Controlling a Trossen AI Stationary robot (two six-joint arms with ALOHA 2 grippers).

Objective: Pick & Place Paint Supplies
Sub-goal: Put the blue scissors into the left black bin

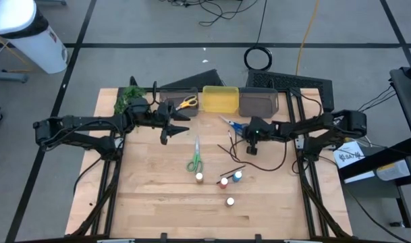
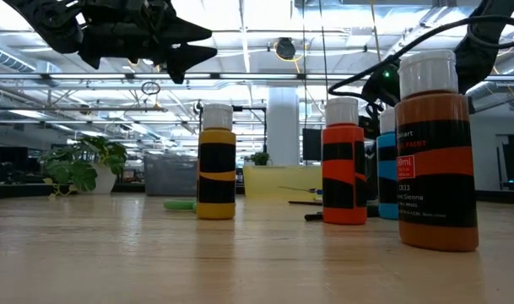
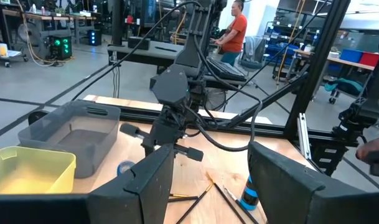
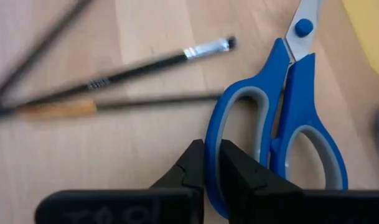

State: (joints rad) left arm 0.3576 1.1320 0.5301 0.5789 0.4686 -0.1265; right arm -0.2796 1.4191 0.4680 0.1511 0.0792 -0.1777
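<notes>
In the right wrist view, my right gripper [image 4: 205, 177] is shut on the blue scissors [image 4: 301, 118]; the high view shows it over the table's right middle [image 1: 251, 140]. Thin dark brushes [image 4: 145, 65] lie beside the scissors. My left gripper [image 1: 176, 125] hangs open above the table, near the far bins. Green-handled scissors [image 1: 195, 162] lie flat mid-table. Several white-capped paint bottles [image 1: 224, 181] stand upright toward the near side. Yellow-handled scissors [image 1: 186, 102] lie in the left grey bin. My right gripper pinches the rim of one blue handle loop [image 4: 212, 134] of the scissors, one finger [image 4: 242, 177] over the loop's opening and the other [image 4: 189, 171] outside it. It comes from above, pointing down. I cannot tell whether the scissors are off the wood.
Along the far edge stand a grey bin [image 1: 170, 96], a yellow bin [image 1: 221, 100] and another grey bin [image 1: 259, 102], with a leafy plant [image 1: 132, 100] at the far left. Bare wood lies at the near left. A person stands in the room beyond [image 3: 233, 31].
</notes>
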